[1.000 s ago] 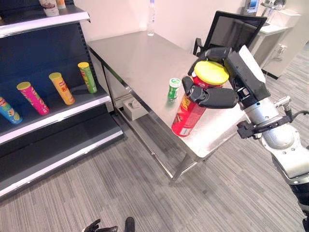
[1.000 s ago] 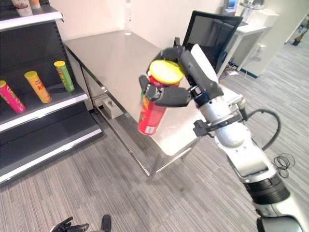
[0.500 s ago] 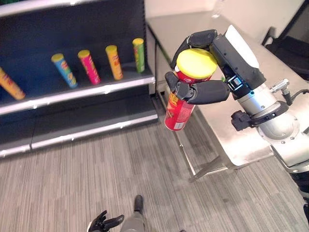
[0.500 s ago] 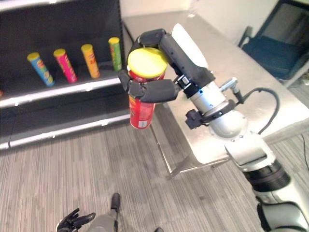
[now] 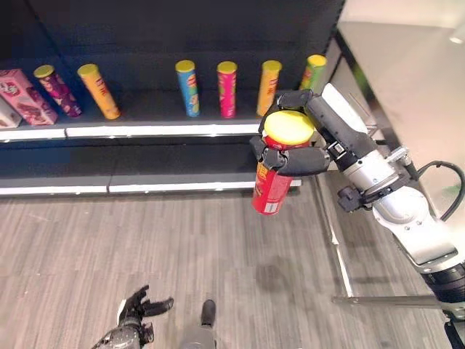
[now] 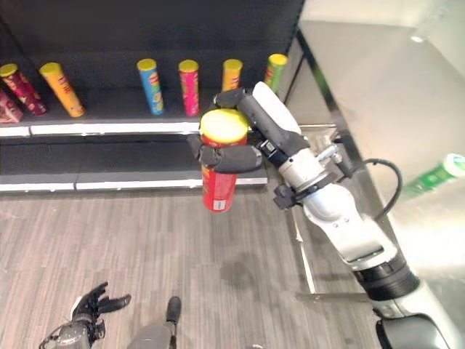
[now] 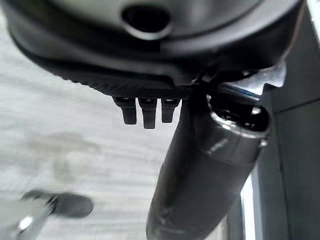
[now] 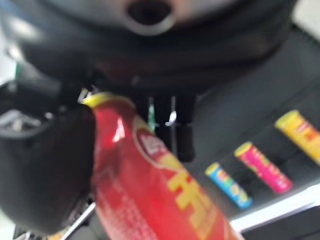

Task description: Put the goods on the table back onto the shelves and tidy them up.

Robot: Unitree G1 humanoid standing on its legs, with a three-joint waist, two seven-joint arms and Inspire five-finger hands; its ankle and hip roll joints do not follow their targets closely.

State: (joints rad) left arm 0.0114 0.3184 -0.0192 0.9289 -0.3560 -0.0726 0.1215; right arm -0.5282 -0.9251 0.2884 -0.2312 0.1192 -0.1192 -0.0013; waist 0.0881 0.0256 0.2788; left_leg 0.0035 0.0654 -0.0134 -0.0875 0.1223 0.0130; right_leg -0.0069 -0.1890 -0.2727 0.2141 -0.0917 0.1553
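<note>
Left eye view, right robot hand clasping red can

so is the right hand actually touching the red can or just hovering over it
Touching. In the left eye view the right hand has its fingers and thumb curled round the top of the red can, which hangs above the floor.

- Bright, even overhead light; floor well lit.
- Strong glare on steel table, top washed near white.
- Shelf front strip shines; back panel v. dark.
- Soft shadow on floor below red can.
- Small glint on can in rt wrist view.
</note>
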